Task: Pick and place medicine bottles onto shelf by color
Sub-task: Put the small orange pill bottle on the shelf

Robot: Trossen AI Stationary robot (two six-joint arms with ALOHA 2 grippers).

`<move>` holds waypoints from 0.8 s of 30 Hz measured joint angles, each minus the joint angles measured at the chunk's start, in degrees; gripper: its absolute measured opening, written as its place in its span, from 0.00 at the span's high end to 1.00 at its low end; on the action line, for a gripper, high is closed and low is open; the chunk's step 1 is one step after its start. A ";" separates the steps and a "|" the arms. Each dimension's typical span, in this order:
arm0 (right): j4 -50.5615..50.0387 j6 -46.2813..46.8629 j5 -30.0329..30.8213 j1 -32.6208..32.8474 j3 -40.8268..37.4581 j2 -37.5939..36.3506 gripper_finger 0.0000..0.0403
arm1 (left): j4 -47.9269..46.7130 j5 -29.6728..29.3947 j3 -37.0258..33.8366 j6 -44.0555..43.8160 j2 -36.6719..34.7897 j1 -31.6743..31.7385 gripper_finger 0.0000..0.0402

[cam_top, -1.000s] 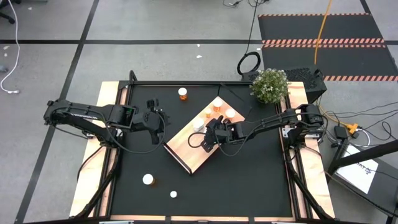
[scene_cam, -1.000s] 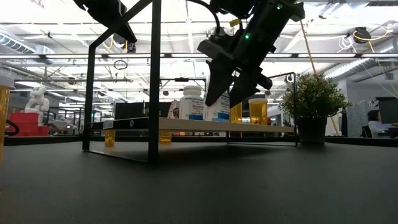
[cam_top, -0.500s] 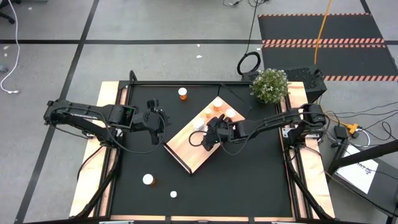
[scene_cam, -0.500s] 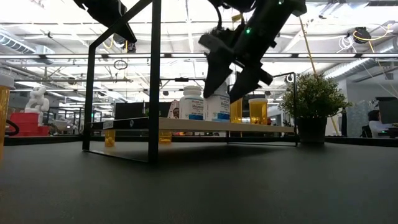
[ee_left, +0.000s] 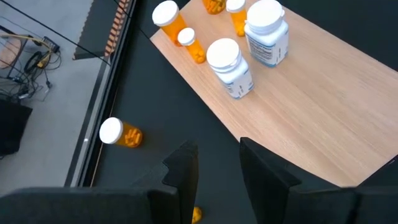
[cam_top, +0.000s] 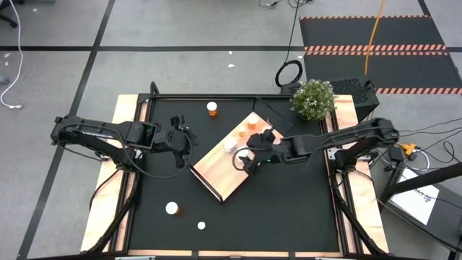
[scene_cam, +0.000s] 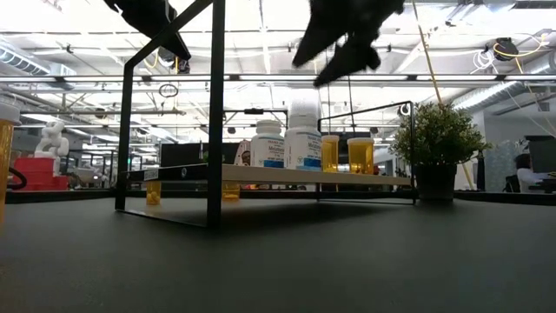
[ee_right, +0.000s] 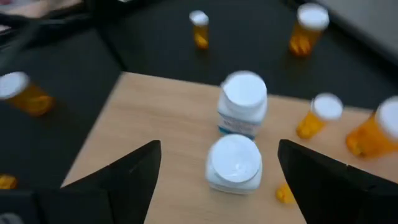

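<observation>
Going left to right across the high view, the left gripper (cam_top: 189,141) hangs over the black mat (cam_top: 289,202) just off the shelf's nine o'clock edge, its fingers set narrow with nothing between them, as its wrist view shows. Still on the mat are an orange bottle (cam_top: 173,209) and a small white-capped one (cam_top: 201,226) toward seven o'clock, and another orange bottle (cam_top: 212,108) toward twelve o'clock; the left wrist view also catches an orange bottle standing upright off the board. The shelf (cam_top: 216,177), a light-wood board set diagonally at the centre, already carries two white bottles (ee_right: 235,160) standing together and a cluster of orange bottles (cam_top: 250,126) at its one o'clock end. The right gripper (cam_top: 244,160) sits over the board just beside the white pair, fingers spread wide and empty. By my reading, roughly half the job is done: several loose bottles remain to be collected.
</observation>
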 joint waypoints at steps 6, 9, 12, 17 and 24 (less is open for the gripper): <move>-0.63 -10.23 0.61 3.30 -1.63 -6.78 0.22 | -0.34 3.83 0.00 -3.65 0.01 -1.90 0.70; -0.64 -13.00 4.00 4.73 -5.73 -10.37 0.22 | -0.49 4.32 0.00 -7.20 0.01 -3.80 0.70; 1.40 -16.59 6.41 5.71 -10.91 -14.53 0.22 | -0.61 4.28 0.00 -11.37 0.02 -5.47 0.70; 10.02 -24.59 6.23 5.83 -21.00 -22.86 0.22 | -0.36 1.24 -1.00 -18.89 0.07 -8.38 0.70; 17.94 -35.46 6.23 3.17 -28.98 -34.23 0.22 | -0.39 -0.19 -6.24 -27.35 0.09 -9.76 0.70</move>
